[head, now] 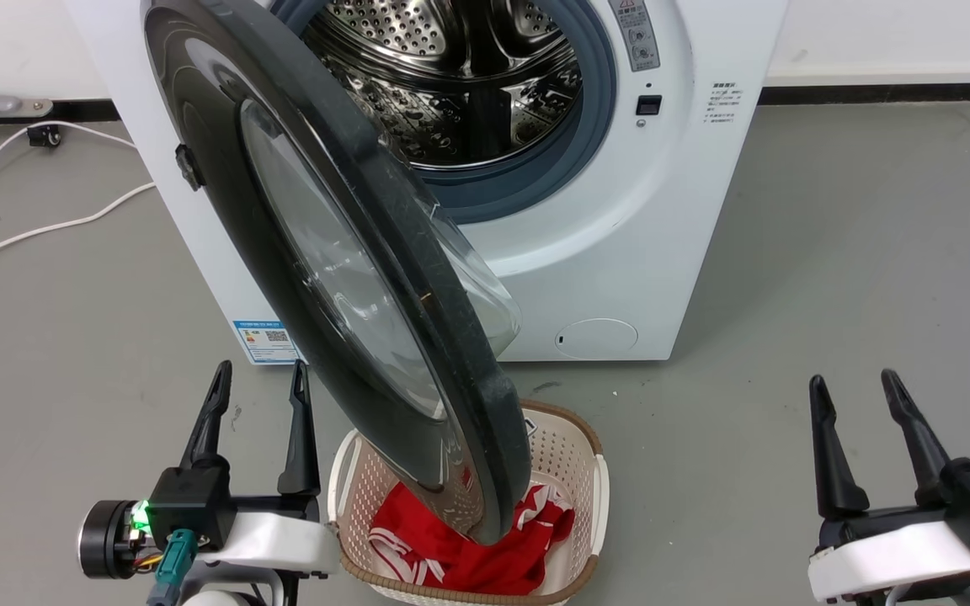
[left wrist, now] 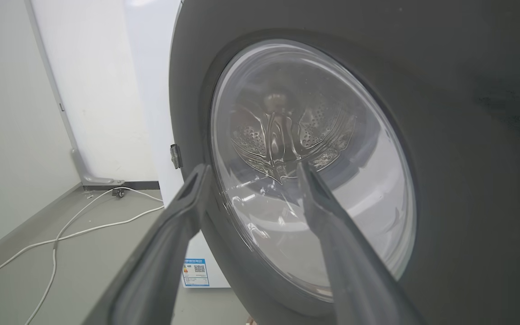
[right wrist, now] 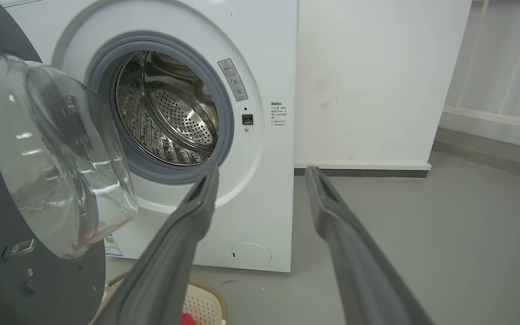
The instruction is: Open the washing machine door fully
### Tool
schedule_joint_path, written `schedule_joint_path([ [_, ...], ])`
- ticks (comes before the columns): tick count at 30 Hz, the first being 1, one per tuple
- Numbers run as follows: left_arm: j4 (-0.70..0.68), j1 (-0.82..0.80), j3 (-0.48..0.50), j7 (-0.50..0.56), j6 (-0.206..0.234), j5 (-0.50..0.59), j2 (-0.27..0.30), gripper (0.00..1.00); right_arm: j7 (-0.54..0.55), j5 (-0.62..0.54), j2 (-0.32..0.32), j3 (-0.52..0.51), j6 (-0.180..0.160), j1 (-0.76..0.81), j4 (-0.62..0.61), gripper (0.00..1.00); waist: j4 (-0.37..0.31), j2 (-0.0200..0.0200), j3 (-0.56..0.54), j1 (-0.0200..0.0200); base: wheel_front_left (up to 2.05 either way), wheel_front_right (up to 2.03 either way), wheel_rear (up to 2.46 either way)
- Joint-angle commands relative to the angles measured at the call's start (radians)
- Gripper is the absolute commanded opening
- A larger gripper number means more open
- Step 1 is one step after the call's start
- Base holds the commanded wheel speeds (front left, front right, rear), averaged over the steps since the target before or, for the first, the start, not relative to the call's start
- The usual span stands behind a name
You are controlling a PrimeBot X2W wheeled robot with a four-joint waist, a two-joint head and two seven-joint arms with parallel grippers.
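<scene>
1. The washing machine door (head: pixel 350 278) stands swung out from the white machine front (head: pixel 645 244). In the head view it is nearly edge-on, running from 11 o'clock down to 6 o'clock. Its lower rim hangs over a basket (head: pixel 594 480) that holds red cloth (head: pixel 451 551).
2. The left gripper (head: pixel 261 368) sits at 8 o'clock in the head view. Its fingers are spread and hold nothing. The inner finger is just beside the door's outer face; contact cannot be told.
3. The right gripper (head: pixel 853 379) sits at 4 o'clock, well apart from the door. Its fingers are also spread and empty.
4. The left wrist view shows the door's outer face (left wrist: pixel 467 180), with the left gripper (left wrist: pixel 253 168) pointing at its glass centre. A white cable (left wrist: pixel 84 230) lies on the floor at 8 o'clock.
5. The right wrist view shows the door's inner side (right wrist: pixel 52 153) at 9 o'clock, with the glass bowl bulging toward the machine. The right gripper (right wrist: pixel 262 169) points at the machine front, with the open steel drum (right wrist: pixel 169 113) at 11 o'clock.
</scene>
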Motion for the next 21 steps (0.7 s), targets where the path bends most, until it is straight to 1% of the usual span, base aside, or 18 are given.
schedule_joint_path([
  [1, -0.001, 0.015, 0.0, -0.002, -0.005, 0.003, -0.001, 1.0, -0.002, -0.014, 0.005, -0.002, -0.001, 0.009, 0.006, 1.0, -0.001, 0.0, 0.0, -0.0001, 0.0, 0.0, 0.0],
  [8, 0.0, 0.014, 0.006, -0.002, -0.008, 0.012, -0.001, 1.0, -0.007, -0.017, 0.008, -0.006, -0.001, -0.004, 0.039, 1.0, -0.01, 0.0, 0.0, -0.0001, 0.0, 0.0, 0.0],
  [15, 0.007, 0.015, 0.005, -0.002, -0.013, 0.007, -0.001, 1.0, -0.014, -0.013, 0.008, -0.008, -0.001, -0.016, 0.04, 1.0, -0.011, 0.0, 0.005, -0.0001, 0.0, 0.0, 0.0],
  [16, 0.008, 0.014, 0.006, -0.002, -0.014, 0.006, 0.0, 0.5, -0.014, -0.013, 0.008, -0.009, -0.001, -0.016, 0.04, 1.0, -0.011, 0.0, 0.005, -0.0001, 0.0, 0.0, 0.0],
  [17, 0.009, 0.014, 0.006, -0.002, -0.015, 0.005, -0.001, 0.11, -0.014, -0.012, 0.008, -0.009, -0.001, -0.016, 0.04, 1.0, -0.01, 0.0, 0.005, -0.0001, 0.0, 0.0, 0.0],
  [18, 0.012, 0.014, 0.006, -0.002, -0.016, 0.003, -0.001, 0.0, -0.014, -0.012, 0.008, -0.009, -0.001, -0.016, 0.039, 1.0, -0.01, 0.0, 0.005, -0.0001, 0.0, 0.0, 0.0],
  [21, 0.014, 0.015, 0.007, -0.002, -0.017, 0.004, -0.001, 0.0, -0.013, -0.01, 0.008, -0.009, -0.001, -0.013, 0.037, 1.0, -0.009, 0.0, 0.005, -0.0001, 0.0, 0.0, 0.0],
])
